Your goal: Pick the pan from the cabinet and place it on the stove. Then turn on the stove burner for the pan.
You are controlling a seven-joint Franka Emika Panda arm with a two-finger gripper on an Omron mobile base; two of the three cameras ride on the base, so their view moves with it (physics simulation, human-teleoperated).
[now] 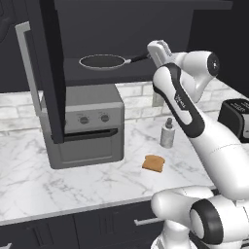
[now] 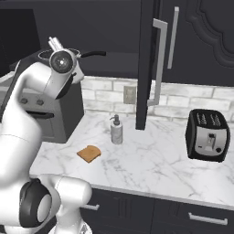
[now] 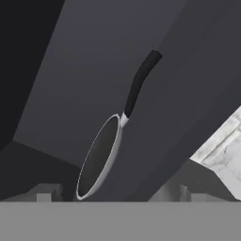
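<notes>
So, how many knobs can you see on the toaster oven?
2: both on the toaster oven's front panel above its door, one knob on the left, the other knob on the right. One more seems mostly hidden by the open cabinet door.

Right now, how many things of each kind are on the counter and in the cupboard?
Pan: 1
Toaster oven: 1
Toaster: 1
Soap bottle: 1
Slice of toast: 1
Total: 5

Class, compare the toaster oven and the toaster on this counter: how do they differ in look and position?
The toaster oven is a big grey box with front knobs; the toaster is small and black with top slots. The toaster oven sits under the open cabinet shelf; the toaster stands far to its right, below closed doors. Both rest on the marble counter.
</notes>
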